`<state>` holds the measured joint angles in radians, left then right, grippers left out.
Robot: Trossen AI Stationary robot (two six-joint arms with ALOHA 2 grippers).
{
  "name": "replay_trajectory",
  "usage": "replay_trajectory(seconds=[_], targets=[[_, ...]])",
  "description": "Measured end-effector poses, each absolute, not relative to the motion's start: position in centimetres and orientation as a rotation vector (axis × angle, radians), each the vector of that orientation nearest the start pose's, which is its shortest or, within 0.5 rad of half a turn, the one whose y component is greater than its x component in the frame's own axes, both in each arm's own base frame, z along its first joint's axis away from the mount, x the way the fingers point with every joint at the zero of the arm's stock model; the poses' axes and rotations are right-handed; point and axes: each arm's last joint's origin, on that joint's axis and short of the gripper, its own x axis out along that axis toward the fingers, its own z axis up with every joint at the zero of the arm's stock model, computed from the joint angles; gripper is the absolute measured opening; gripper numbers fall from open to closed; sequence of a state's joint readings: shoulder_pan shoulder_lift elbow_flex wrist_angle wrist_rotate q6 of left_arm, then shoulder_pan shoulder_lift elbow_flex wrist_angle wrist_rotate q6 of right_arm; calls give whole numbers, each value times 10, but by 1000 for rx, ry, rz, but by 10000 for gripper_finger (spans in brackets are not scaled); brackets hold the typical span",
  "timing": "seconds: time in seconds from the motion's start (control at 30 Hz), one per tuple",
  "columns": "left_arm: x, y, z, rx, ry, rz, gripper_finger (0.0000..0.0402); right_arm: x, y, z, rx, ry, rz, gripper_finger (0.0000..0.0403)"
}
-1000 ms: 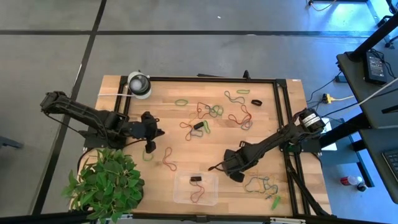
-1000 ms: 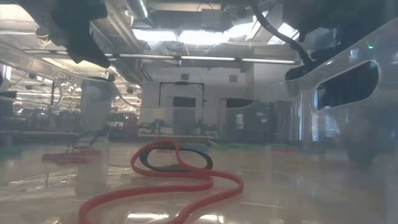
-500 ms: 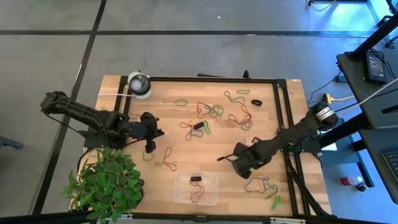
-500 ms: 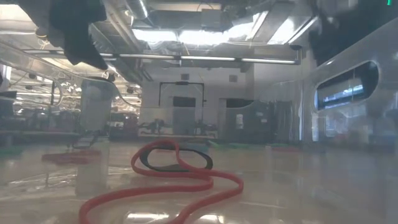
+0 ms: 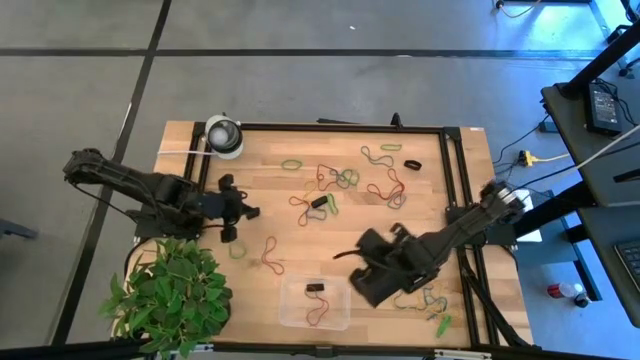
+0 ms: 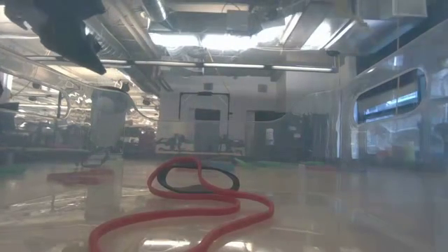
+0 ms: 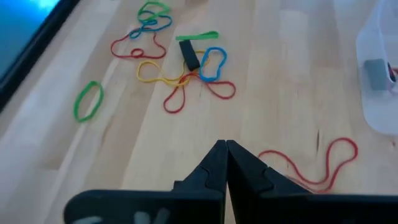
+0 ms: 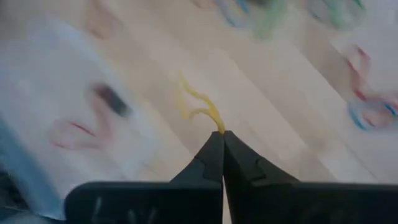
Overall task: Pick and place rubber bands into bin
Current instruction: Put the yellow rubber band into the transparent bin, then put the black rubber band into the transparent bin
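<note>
- My right claw point(image 8: 222, 134) is pressed together on a yellow rubber band point(image 8: 199, 106), which dangles from the tips. In the overhead view that claw point(image 5: 372, 283) sits just right of the clear bin point(image 5: 292, 303), at the near edge of the tabletop point(image 5: 270, 190).
- I judge this as mid-carry: the band is lifted but not yet over the bin.
- My left claw point(image 7: 225, 148) is pressed together and empty, waiting over the left side of the tabletop, with a red band point(image 7: 314, 168) lying just ahead of it.
- Progress is early. The bin holds only a red band point(image 5: 318, 315) and a small black band point(image 5: 314, 288), as far as I can see.
- Most of the work is left: a spread of red, green, yellow and blue bands point(image 5: 345, 180) lies across the far middle of the tabletop, a red one point(image 5: 270, 262) and a green one sit near the left claw, and a mixed heap point(image 5: 425, 300) lies at the near right, beside my right arm.
- A round white-and-grey object point(image 5: 224, 135) stands at the far left corner; it is no part of the job.
</note>
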<state>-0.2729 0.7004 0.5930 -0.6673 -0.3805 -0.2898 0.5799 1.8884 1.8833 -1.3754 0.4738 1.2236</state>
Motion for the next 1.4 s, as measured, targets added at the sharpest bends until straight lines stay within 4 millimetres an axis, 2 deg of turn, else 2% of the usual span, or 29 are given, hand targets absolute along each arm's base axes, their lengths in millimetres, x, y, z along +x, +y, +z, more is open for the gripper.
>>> replay_trajectory(seconds=[0.13,0.27,0.43,0.6,0.7,0.83,0.97,1.17,1.3,1.4], targets=[[130,-25,244,-4,687,191,2,350,213,328,340,953,-519,0],[129,-25,244,3,690,188,3,380,232,317,301,945,-447,0],[129,-25,243,1,703,174,3,407,246,268,353,1014,-389,0],[129,-25,243,1,702,174,3,425,253,220,333,1070,-408,0],[129,-25,243,1,702,174,3,431,253,199,338,1127,-407,0],[129,-25,243,0,702,174,3,436,251,182,353,1196,-399,6],[129,-26,243,-5,705,160,3,435,250,182,332,1202,-392,38],[129,-26,243,-11,707,154,3,431,246,193,312,1226,-403,110],[129,-27,244,-22,703,136,3,429,244,213,292,1215,-366,147],[130,-27,244,-36,697,136,3,422,240,232,285,1190,-355,148]])
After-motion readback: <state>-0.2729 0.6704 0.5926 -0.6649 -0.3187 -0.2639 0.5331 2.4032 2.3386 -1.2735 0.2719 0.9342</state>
